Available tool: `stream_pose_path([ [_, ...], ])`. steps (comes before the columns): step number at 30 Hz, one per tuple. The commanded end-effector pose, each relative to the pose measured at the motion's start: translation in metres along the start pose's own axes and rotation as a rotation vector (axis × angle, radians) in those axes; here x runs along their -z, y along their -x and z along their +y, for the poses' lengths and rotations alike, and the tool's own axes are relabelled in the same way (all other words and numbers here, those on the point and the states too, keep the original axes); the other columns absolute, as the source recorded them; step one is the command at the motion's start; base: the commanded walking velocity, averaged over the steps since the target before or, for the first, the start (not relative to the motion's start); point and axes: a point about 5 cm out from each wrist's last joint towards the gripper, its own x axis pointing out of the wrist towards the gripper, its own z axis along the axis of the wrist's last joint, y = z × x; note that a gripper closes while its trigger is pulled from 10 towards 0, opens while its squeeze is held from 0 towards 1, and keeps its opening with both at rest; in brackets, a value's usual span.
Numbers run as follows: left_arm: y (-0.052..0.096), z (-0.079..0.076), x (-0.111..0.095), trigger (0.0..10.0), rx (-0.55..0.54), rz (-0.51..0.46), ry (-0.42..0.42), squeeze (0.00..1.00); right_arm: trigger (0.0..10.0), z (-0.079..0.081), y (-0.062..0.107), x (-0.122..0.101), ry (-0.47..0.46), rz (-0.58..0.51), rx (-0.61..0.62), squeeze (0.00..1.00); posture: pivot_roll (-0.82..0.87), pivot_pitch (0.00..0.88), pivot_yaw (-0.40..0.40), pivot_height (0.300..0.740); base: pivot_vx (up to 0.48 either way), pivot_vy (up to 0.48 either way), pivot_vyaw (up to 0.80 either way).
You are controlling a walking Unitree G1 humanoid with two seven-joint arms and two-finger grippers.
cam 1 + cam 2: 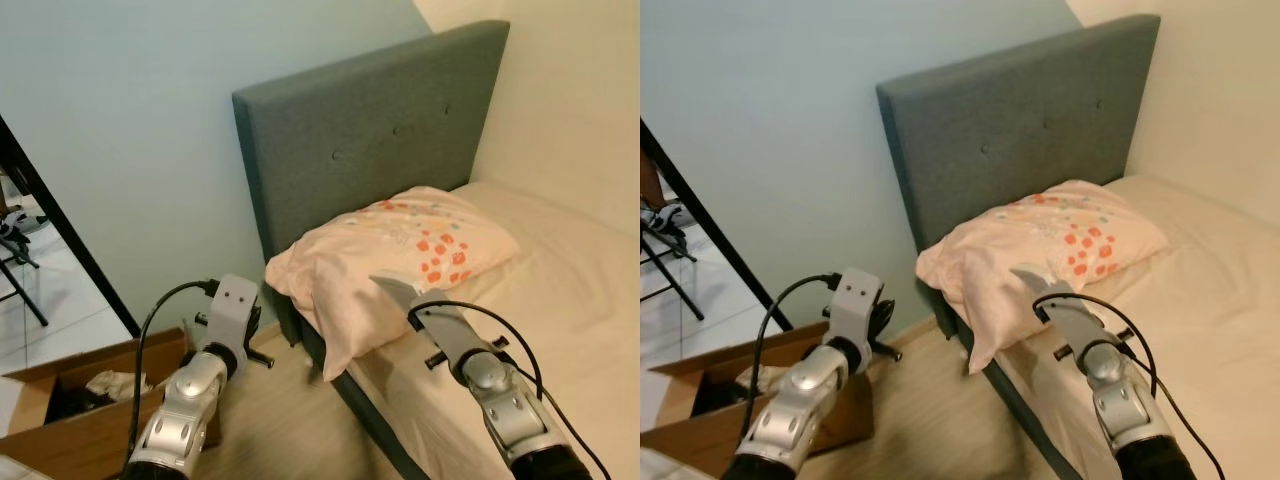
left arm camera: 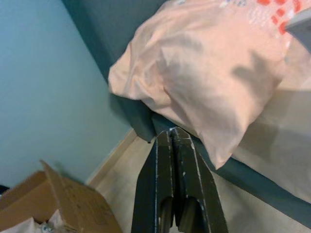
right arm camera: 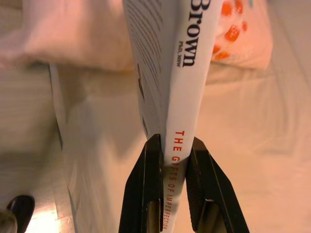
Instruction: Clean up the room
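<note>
1. The right gripper (image 3: 172, 160) has its jaws clamped on the spine of a white book (image 3: 170, 73), held above the bed (image 1: 560, 280) just in front of the pillow (image 1: 400, 260).
2. The right wrist view gives the detail the head views lack: red lettering "THE GIFTS OF IMPERFECTION" runs along the spine between the black fingers (image 3: 146, 194), with "Brown" in dark type further up.
3. In the left eye view the same book appears as no more than a pale grey wedge (image 1: 395, 290) sticking out ahead of the right arm, its tip over the pillow's lower edge.
4. The left gripper (image 2: 172, 145) has its jaws pressed together with nothing between them; it hangs over the wooden floor (image 1: 290, 420) beside the bed's corner.
5. The head views place the left arm near a cardboard box (image 1: 80, 410) that stands open on the floor by the pale blue wall (image 1: 130, 130), with crumpled pale items inside.
6. The pillow, peach with orange spots, lies at the foot of the grey headboard (image 1: 370, 130), one corner drooping over the bed's edge.
7. The left wrist view shows that drooping corner from above, along with the dark bed frame (image 2: 252, 179) beneath it.
</note>
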Motion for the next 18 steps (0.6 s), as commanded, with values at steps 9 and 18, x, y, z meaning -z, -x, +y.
stream_pose_path([
  [9, 0.007, 0.013, 0.013, 10.0, -0.168, 0.038, 0.017, 0.00, 10.0, -0.002, 0.001, -0.033, 0.026, -0.195, -0.002, 0.00, -0.16, 0.098, 0.030, 0.611, 0.000, 0.000, 0.00],
  [18, 0.018, 0.018, 0.017, 10.0, -0.260, 0.034, 0.036, 0.00, 10.0, 0.006, -0.002, -0.051, 0.114, -0.271, -0.057, 0.00, -0.12, 0.096, -0.045, 0.611, 0.000, 0.000, 0.00],
])
